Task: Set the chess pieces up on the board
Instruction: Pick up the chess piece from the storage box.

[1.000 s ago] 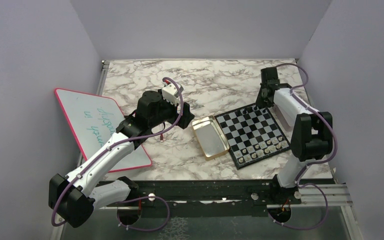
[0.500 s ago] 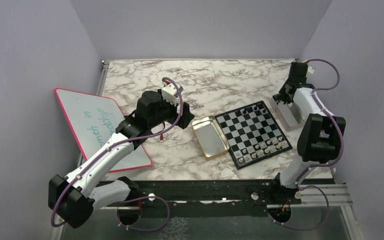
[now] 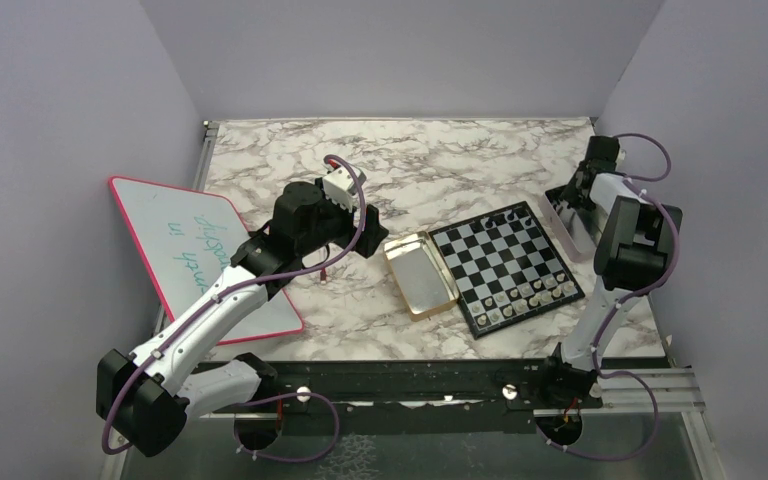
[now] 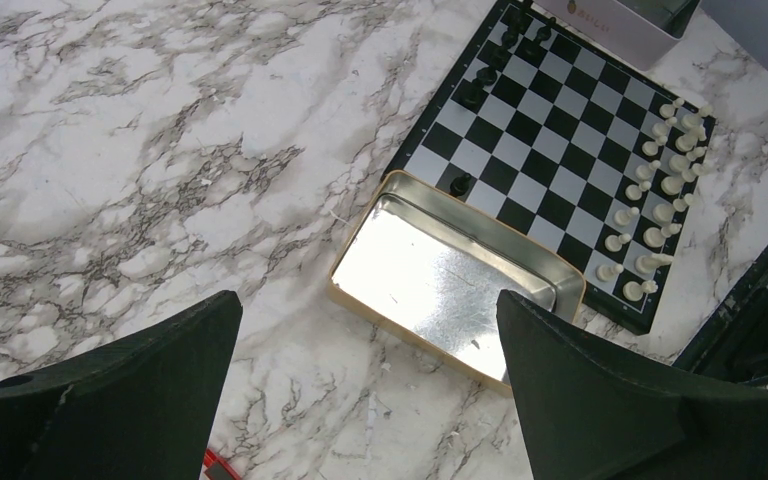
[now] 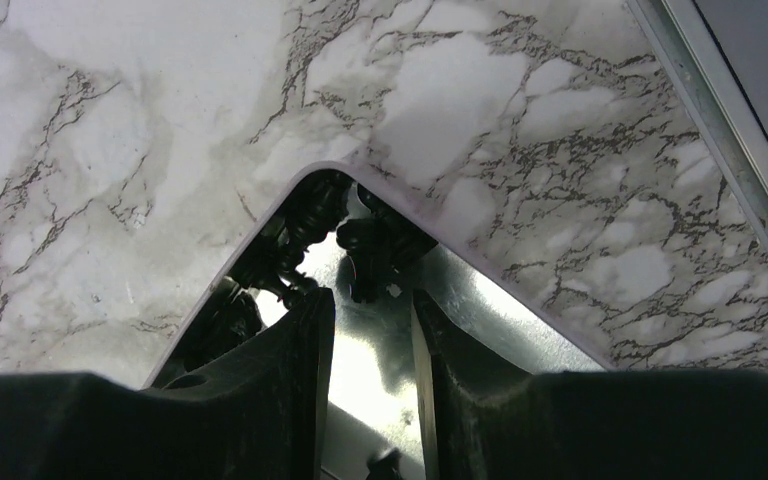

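**Left claw** (image 4: 370, 400): I read it as spread wide, one finger at each bottom corner of its own camera and nothing between them. It hangs above the marble table (image 3: 430, 160), near the gold tin (image 4: 430, 285) and apart from it.

**Right claw** (image 5: 372, 340): the fingers stand a narrow gap apart. Shiny metal shows through the gap and nothing is clamped at the tips. The claw sits low over a shallow tray (image 5: 505, 310) at the right side of the board (image 3: 505, 262). A clump of black pieces (image 5: 365, 240) lies in the tray's corner just ahead of the fingertips (whether the tips touch them I cannot tell).

**Board**: flat on the table, turned at an angle, between the tin and the tray. The tin lies open side up against the board's left edge.

**Chess pieces on the board**: pale pieces (image 3: 532, 292) crowd the rows along the near edge. Several black ones stand at the far corner. A lone black piece (image 4: 460, 184) stands on an edge square next to the tin.

**Whiteboard** (image 3: 200, 250): at the far left, beneath the left arm.
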Robot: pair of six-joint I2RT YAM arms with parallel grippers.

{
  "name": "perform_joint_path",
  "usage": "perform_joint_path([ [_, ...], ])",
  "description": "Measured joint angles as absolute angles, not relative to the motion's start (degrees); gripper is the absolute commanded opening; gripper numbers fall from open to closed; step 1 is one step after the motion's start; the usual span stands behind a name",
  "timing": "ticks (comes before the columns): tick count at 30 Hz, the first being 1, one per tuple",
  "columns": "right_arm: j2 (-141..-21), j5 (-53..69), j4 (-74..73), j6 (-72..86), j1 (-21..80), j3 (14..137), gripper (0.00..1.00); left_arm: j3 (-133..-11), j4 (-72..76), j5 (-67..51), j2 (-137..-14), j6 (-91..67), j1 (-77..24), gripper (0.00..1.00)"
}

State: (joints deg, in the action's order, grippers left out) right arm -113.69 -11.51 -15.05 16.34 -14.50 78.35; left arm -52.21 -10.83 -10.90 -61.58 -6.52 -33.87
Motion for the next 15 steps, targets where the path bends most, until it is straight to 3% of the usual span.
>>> perform_joint_path([
  [15,-116.36,-9.65,-13.93,14.9,-15.07,79.83,0.34,-52.21,-10.83,-10.83,-61.6,-6.35,-33.87,0.99],
])
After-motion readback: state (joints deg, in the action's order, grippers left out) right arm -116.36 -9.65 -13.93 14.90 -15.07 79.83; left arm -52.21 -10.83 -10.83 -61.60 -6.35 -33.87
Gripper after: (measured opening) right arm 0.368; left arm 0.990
